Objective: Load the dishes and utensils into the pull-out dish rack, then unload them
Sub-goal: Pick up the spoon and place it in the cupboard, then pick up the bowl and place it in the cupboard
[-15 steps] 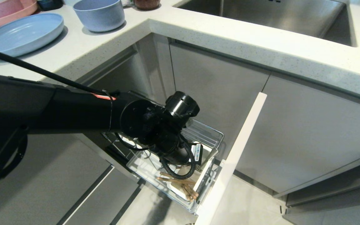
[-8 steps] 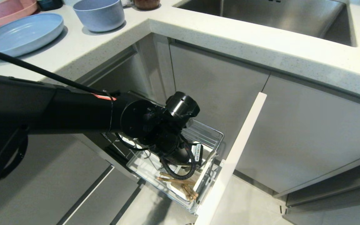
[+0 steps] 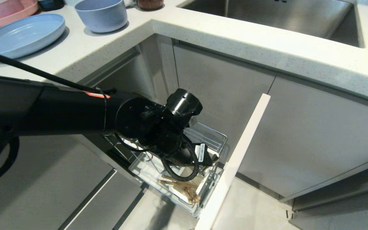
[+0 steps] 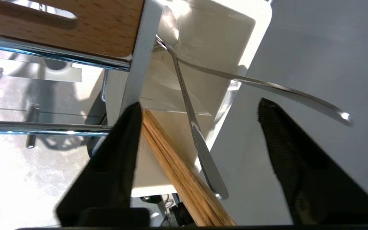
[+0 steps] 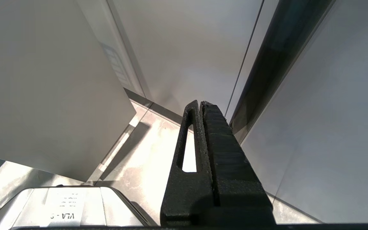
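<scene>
Three utensils are logged in the white cutlery caddy (image 4: pixel 203 38) of the pull-out dish rack (image 3: pixel 209 140): spoon (image 4: pixel 200 140), another metal utensil and chopsticks (image 4: pixel 177 179), all leaning loose. Left gripper (image 4: pixel 196 134) is seen spread apart, nothing grasped; the spoon is judged just released. Against the earlier frame, the left arm is raised slightly. Plate (image 3: pixel 21 33) and bowl (image 3: pixel 102 14) are listed on the counter (image 3: pixel 235 41), unloaded. Right gripper (image 5: pixel 200 105) is parked, pressed closed.
</scene>
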Available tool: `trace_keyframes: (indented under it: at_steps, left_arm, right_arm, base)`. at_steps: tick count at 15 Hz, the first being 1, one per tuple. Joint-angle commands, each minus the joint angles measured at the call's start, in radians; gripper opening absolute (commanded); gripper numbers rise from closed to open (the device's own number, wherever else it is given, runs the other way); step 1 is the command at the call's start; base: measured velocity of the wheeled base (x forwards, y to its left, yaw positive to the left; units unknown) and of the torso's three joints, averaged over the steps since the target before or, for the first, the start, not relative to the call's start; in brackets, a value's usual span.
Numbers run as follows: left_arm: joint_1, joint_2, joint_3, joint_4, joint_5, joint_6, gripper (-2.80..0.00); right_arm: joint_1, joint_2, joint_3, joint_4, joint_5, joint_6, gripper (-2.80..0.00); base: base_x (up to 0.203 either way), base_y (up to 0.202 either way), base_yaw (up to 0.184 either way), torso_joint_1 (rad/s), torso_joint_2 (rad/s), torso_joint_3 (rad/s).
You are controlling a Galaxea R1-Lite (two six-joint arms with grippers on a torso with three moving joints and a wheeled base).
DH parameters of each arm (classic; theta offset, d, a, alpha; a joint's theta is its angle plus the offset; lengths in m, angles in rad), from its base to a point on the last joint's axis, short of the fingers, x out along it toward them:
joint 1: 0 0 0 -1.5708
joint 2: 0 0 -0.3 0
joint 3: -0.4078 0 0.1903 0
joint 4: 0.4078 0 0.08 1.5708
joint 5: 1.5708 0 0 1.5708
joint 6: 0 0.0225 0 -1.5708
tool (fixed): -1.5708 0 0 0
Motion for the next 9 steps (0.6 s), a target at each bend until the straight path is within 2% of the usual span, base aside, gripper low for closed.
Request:
trace_keyframes:
  at_steps: [1,7,8,9]
  left_arm:
    - [0.008,-0.041,0.0,0.003,0.003,-0.003,0.0]
    - [0.027,-0.203,0.013,0.003,0.004,0.0,0.0]
    - [0.03,-0.232,0.021,0.003,0.007,0.001,-2.8]
    - [0.037,-0.265,0.026,0.003,0.015,0.002,-2.8]
  right_arm:
    - [0.0,-0.004,0.002,0.0,0.0,0.0,-2.8]
    - [0.0,-0.004,0.002,0.0,0.0,0.0,-2.8]
    - [0.0,-0.003,0.002,0.0,0.0,0.0,-2.8]
    - [0.0,-0.004,0.002,0.0,0.0,0.0,-2.8]
  base:
    - [0.0,0.0,0.0,0.0,0.0,0.0]
    - [0.0,0.0,0.0,0.0,0.0,0.0]
    - [0.0,0.0,0.0,0.0,0.0,0.0]
    - [0.0,0.0,0.0,0.0,0.0,0.0]
